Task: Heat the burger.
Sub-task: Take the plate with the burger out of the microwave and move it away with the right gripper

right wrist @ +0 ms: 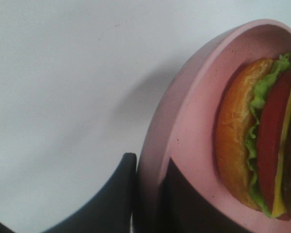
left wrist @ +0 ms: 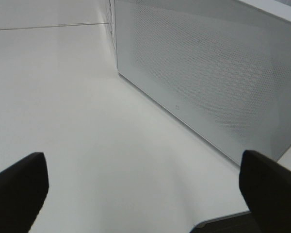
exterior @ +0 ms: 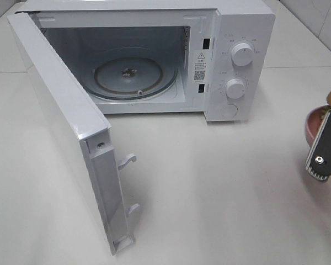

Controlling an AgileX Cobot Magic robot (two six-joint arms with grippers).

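Burger [right wrist: 262, 141] sits on a round pink plate [right wrist: 184, 145], well to the control-panel side of the microwave [exterior: 243, 72] and in front of it, at the far edge of the overhead view. The right gripper [right wrist: 145, 194] is clamped on the plate's rim, one finger under and one inside, so the burger rides only by resting there. The plate looks tilted in the wrist view; I judge that a steeper tilt or a jerk on the way could slide the burger off. A pinch on the rim alone might also let the plate swing or slip. Entering the cavity, the plate could clip the door frame or land off-centre on the glass turntable [exterior: 133, 77]. The microwave door [exterior: 66, 138] stands wide open. The left gripper [left wrist: 145, 189] hangs spread and empty beside that door's outer face. Count: one burger, one plate, one microwave, one turntable, two knobs [exterior: 242, 54], two grippers.
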